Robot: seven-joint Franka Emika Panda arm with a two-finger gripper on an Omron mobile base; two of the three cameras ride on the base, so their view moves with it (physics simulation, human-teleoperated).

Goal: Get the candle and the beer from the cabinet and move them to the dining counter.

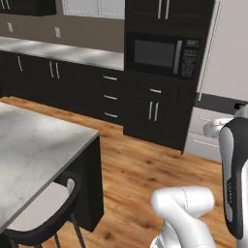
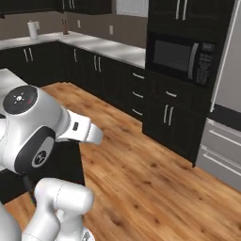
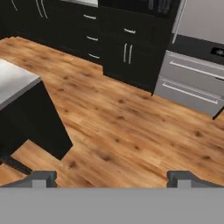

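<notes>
The candle and the beer are out of view. A black upper cabinet [image 1: 163, 10] [image 2: 181, 9] with long silver bar handles sits above the microwave, and its doors are shut. The dining counter [image 1: 34, 145], a marble-topped island on a dark base, fills the left of the left base view; its corner [image 3: 13, 83] shows at the left of the hand view. My gripper [image 3: 111, 178] is open, its two dark fingertips [image 3: 43, 177] far apart with nothing between them, hanging over bare wooden floor beside the island.
A black microwave [image 1: 162, 54] [image 2: 181, 56] is built into the dark cabinet column. A steel fridge [image 2: 226, 117] with drawers [image 3: 192, 78] stands to the right. A dark chair [image 1: 43, 213] is tucked at the island. The wall worktop [image 2: 108, 46] carries a paper towel roll [image 2: 32, 29]. Open wood floor [image 1: 145, 169] lies between them.
</notes>
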